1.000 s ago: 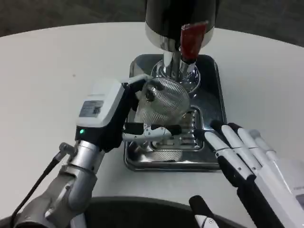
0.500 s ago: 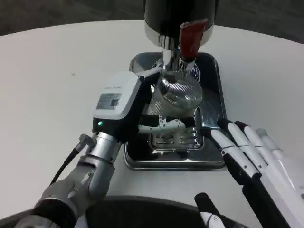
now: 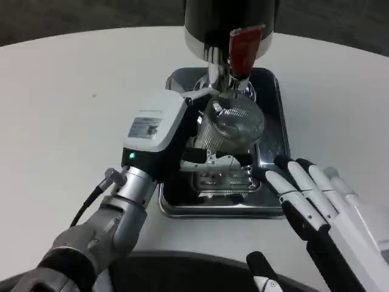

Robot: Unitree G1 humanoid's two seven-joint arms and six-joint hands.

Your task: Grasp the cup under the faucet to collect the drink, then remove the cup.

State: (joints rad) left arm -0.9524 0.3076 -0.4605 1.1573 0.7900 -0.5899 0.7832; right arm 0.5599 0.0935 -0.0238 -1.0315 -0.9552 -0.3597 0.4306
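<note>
So my left hand (image 3: pixel 182 137) has the cup (image 3: pixel 231 125), fingers wrapped around its side. It's a clear ribbed cup, and I've got it tipped so the mouth faces up toward my camera a bit. It sits right over the tray (image 3: pixel 273 109), just under the faucet (image 3: pixel 226 76), with the rim pretty much touching the chrome spout as far as I can tell. The bottom of the cup doesn't touch the tray but hangs well above it.

The dispenser (image 3: pixel 228 21) is at the far end of the tray, a black body with a shiny band, and there's a red lever (image 3: pixel 243 47) on the front of it, just above the cup. The tray is a shiny steel thing with a slotted grate (image 3: pixel 222 179) at the near end, and one of my left fingers stretches across just past that grate.

My right hand (image 3: pixel 319 204) is holding nothing. Fingers are straight and a little apart, held in the air with the tips, in my view, over the tray's near right edge, pointing toward the cup but clearly apart from it.

Everything's on the white table (image 3: pixel 73 109), with the tray around the middle.
</note>
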